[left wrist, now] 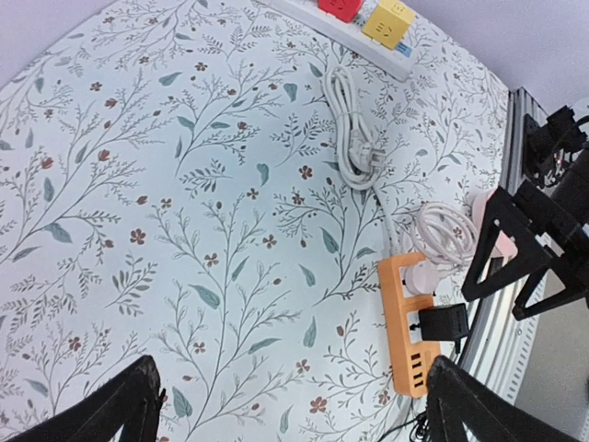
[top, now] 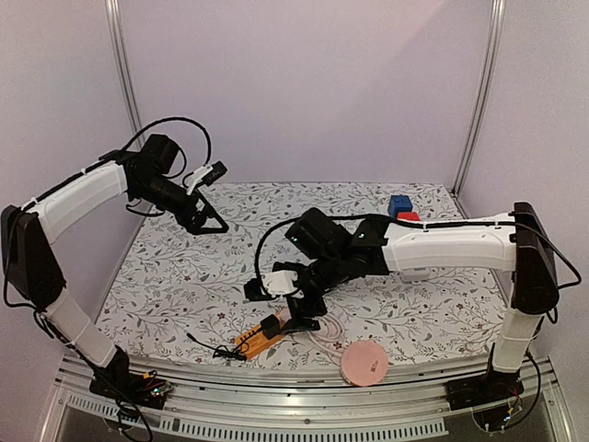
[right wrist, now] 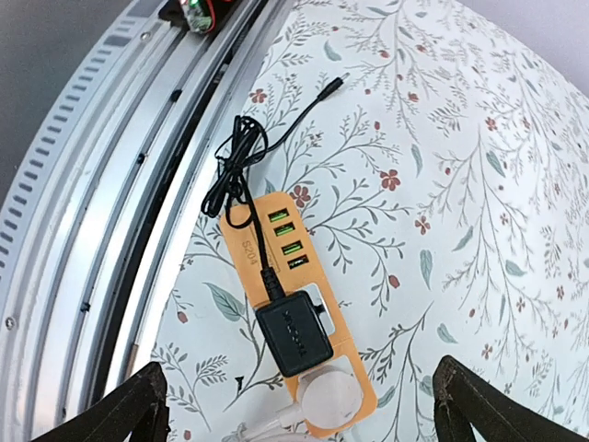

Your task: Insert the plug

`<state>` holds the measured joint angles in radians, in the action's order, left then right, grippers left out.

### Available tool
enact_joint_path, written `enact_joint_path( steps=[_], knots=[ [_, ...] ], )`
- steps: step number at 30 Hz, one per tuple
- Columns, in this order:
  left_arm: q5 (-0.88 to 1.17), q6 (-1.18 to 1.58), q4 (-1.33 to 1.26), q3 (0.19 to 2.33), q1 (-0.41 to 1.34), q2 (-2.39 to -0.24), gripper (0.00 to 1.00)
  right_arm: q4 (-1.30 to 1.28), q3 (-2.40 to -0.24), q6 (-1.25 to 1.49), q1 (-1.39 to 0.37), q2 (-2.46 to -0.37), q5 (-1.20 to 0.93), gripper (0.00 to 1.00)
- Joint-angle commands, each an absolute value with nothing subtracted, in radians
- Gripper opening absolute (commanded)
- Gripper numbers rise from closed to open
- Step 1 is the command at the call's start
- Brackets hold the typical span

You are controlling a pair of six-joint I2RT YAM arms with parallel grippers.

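Observation:
An orange power strip [right wrist: 250, 247] lies near the table's front edge, also seen from above as the orange power strip [top: 258, 341]. A black adapter [right wrist: 294, 336] and a round white plug [right wrist: 329, 398] both sit in the strip's sockets, side by side. My right gripper [right wrist: 304, 410] hovers just over that end of the strip, open, with nothing between its fingers. In the top view the right gripper [top: 296, 311] is right beside the strip. My left gripper [top: 210, 223] is raised at the back left, open and holding nothing; its view shows the strip [left wrist: 405, 359] far off to the right.
The adapter's black cable [right wrist: 241, 157] trails toward the metal rail [right wrist: 138, 184] at the table's edge. A coiled white cable [left wrist: 354, 138] lies mid-table. A white strip [left wrist: 400, 61] carries red [left wrist: 339, 7] and yellow [left wrist: 389, 22] cubes at the back. A pink disc [top: 364, 364] sits front right.

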<state>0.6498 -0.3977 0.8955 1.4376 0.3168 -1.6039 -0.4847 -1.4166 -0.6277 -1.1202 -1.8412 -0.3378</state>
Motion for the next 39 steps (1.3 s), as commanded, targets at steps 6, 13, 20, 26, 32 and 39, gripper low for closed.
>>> enact_joint_path(
  steps=[6, 13, 20, 26, 32, 39],
  knots=[
    [0.678, -0.446, 0.925, 1.303, 0.147, -1.466, 0.99, -0.739, -1.698, -1.017, -1.185, -2.147, -0.29, 0.99],
    [0.701, -0.436, 0.903, 1.291, 0.141, -1.482, 0.99, -0.763, -1.789, -0.976, -1.198, -2.249, -0.186, 0.81],
    [0.696, -0.429, 0.895, 1.301, 0.14, -1.498, 1.0, -0.765, -1.797, -0.928, -1.183, -2.283, -0.086, 0.5],
    [0.691, -0.428, 0.895, 1.302, 0.137, -1.5, 1.0, -0.755, -1.777, -0.872, -1.079, -2.272, -0.027, 0.4],
    [0.688, -0.424, 0.892, 1.307, 0.136, -1.499, 1.0, -0.697, -1.737, -0.873, -0.947, -2.275, -0.006, 0.4],
    [0.669, -0.424, 0.896, 1.319, 0.134, -1.493, 0.99, -0.675, -1.795, -0.949, -0.851, -2.309, -0.007, 0.42]
  ],
)
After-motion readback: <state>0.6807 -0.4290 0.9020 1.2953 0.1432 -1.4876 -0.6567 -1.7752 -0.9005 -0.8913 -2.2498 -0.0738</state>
